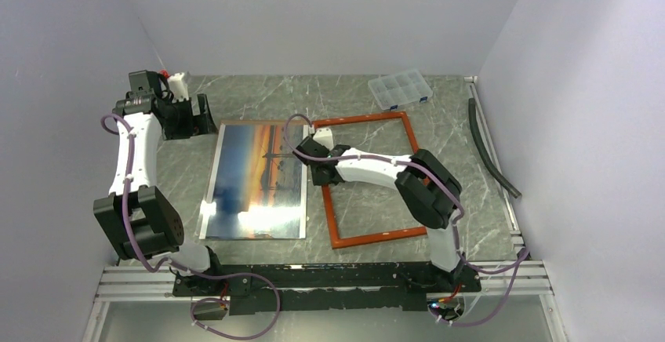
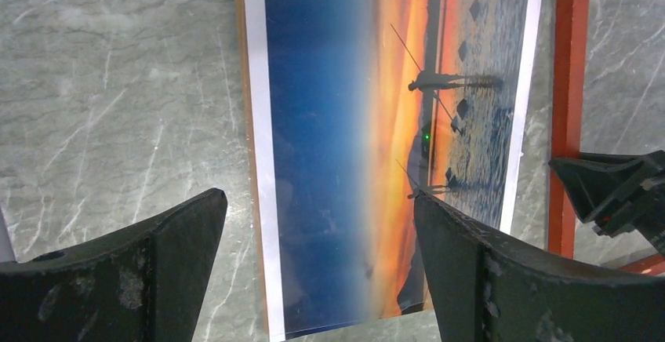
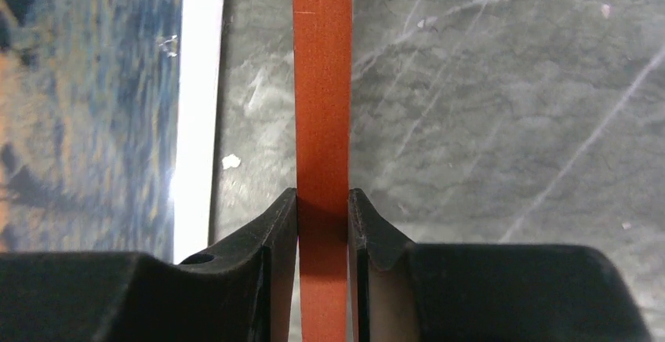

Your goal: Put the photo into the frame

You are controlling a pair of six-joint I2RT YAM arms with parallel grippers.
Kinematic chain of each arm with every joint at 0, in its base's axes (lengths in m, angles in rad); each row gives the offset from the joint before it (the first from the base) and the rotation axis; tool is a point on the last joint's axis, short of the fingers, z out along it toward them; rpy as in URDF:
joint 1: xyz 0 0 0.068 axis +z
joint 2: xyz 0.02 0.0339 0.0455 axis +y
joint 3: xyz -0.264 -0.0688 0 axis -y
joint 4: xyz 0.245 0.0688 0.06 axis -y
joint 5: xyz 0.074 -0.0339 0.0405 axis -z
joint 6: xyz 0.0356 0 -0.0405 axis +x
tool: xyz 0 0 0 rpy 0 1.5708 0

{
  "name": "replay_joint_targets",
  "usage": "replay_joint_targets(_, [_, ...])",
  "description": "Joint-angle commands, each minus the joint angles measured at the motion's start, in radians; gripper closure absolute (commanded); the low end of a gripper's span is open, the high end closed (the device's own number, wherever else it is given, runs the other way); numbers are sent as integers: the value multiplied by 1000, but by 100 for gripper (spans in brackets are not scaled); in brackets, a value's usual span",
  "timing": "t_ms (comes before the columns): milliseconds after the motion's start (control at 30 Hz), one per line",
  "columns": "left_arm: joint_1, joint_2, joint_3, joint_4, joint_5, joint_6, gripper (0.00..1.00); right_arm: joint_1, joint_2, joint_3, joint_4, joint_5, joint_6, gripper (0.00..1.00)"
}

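We find the frame (image 1: 375, 238) lying flat toward the table's (image 1: 329, 95) right edge, our right gripper (image 3: 323, 198) clamped on its left rail. The photo (image 1: 257, 181) lies face up just beside it. Our left gripper (image 2: 317, 210) hangs spread wide near the photo's far-left corner.

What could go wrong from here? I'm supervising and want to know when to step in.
The right hand pinches only one thin rail of the frame; lifted, it may tilt or slip. That rail lies close beside the photo, so swinging it could scrape or shove the print.
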Motion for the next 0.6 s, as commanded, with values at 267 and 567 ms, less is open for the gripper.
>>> replay_joint_targets(267, [-106, 13, -42, -20, 59, 43, 5, -7, -373, 240, -139, -135, 91, 99])
replay_joint_targets(567, [-291, -9, 24, -65, 120, 36, 5, -115, -456, 292, -40, -489, 221, 100])
